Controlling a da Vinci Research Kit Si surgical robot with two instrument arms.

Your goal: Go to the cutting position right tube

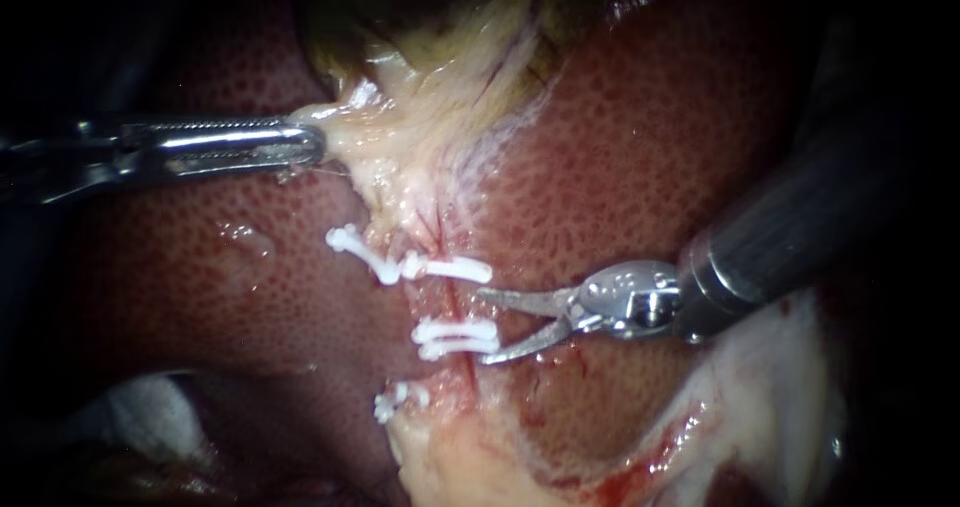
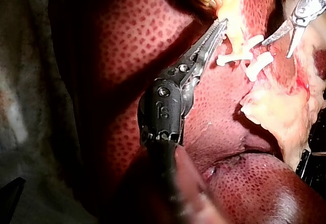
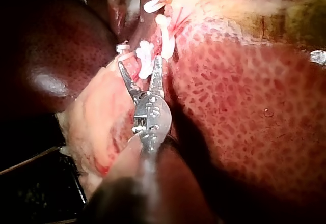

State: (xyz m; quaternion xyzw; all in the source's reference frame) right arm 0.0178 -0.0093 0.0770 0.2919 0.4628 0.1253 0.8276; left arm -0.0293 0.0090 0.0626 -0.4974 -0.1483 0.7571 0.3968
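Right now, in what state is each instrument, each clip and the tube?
left instrument: jaws shut on pale tissue.
right instrument: jaws open, holding nothing.
tube: clipped, not cut.
upper clip: closed across the tube.
middle clip: closed across the tube.
lower clip: closed.

Light: we see a bright pool on the wet liver (image 1: 650, 147) around the right instrument (image 1: 482, 325), with blackness beyond it.
Cloth: we make out a pale cloth (image 1: 140, 407) in shadow, well below the left instrument (image 1: 318, 147).
Drape: we find a dim grey drape (image 2: 25, 112) beside the left instrument's shaft.
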